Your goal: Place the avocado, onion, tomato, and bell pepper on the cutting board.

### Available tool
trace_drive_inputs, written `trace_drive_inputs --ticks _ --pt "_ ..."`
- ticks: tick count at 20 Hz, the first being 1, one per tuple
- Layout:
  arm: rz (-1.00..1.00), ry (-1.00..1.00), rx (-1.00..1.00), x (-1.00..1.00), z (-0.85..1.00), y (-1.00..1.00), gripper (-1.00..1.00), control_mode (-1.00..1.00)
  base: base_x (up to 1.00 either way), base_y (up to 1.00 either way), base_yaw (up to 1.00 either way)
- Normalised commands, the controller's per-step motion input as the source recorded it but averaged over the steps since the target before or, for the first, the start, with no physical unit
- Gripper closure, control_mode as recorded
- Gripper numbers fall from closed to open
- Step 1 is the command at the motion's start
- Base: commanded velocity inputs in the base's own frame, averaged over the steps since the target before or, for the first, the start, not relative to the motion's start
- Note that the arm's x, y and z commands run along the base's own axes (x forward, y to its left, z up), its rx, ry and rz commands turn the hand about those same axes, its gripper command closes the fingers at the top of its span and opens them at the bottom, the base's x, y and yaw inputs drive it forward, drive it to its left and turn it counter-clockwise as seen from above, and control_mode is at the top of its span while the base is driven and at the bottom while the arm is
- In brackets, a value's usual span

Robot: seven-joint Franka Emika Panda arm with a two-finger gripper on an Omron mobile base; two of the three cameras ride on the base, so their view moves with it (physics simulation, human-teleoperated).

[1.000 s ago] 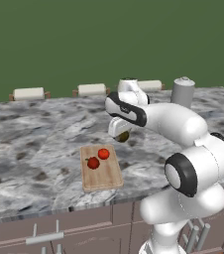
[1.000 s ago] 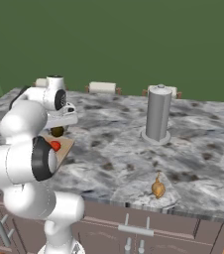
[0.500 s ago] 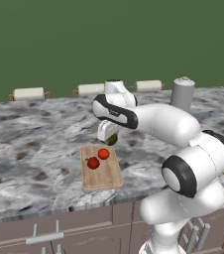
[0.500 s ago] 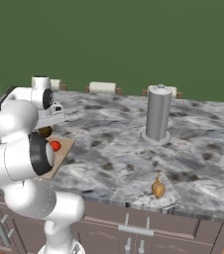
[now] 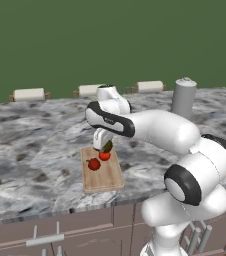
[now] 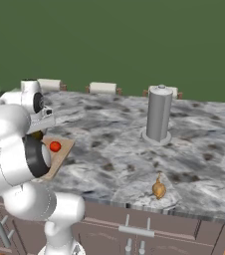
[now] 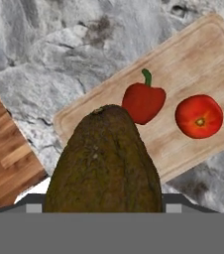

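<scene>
- Now we see the gripper (image 5: 105, 146) closed around the avocado (image 7: 104, 163), holding it above the far end of the cutting board (image 5: 110, 177); from the left base camera the fruit shows as a dark olive patch just under the hand, next to the tomato (image 5: 104, 155).
- Through the hand camera the avocado fills the lower middle, its long axis running along the gripper's line, the narrow stem end pointing away from the hand toward the board below.
- On the board lie two red things, close together but apart: the bell pepper (image 7: 143, 101), green stem pointing away from the avocado, and the round tomato beside it, its stem scar facing up.
- From the left base camera the board's long axis runs from the counter's front edge toward the back, and the bell pepper (image 5: 94, 164) lies nearer the front than the tomato.
- The robot's own forearm and elbow cross the counter to the right of the board, and from the right base camera they cover most of it, leaving the tomato (image 6: 55, 146) and a strip of wood visible.
- The onion (image 6: 159, 189) sits well apart from the board, near the front edge of the marble counter (image 6: 109, 149), its thin stem tip pointing up.
- A tall grey canister (image 6: 158, 114) stands between the onion and the back of the counter.
- Three pale chair backs line the counter's back edge against the green wall.
</scene>
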Motion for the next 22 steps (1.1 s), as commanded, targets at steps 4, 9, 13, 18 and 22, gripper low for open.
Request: trace_drive_inputs --ticks 4,9,13,18,22 --pt "0.10 0.00 0.00 -0.01 -0.19 0.11 1.00 -1.00 0.00 0.00 0.00" --pt "0.08 0.00 0.00 0.00 -0.34 0.15 1.00 -1.00 0.00 0.00 0.00" --pt "0.07 0.00 0.00 0.00 -0.42 0.20 1.00 -1.00 0.00 0.00 0.00" --pt "0.07 0.00 0.00 -0.11 -0.29 0.19 1.00 -1.00 0.00 0.00 0.00" --pt "0.05 0.00 0.00 -0.22 -0.13 0.06 1.00 -1.00 0.00 0.00 0.00"
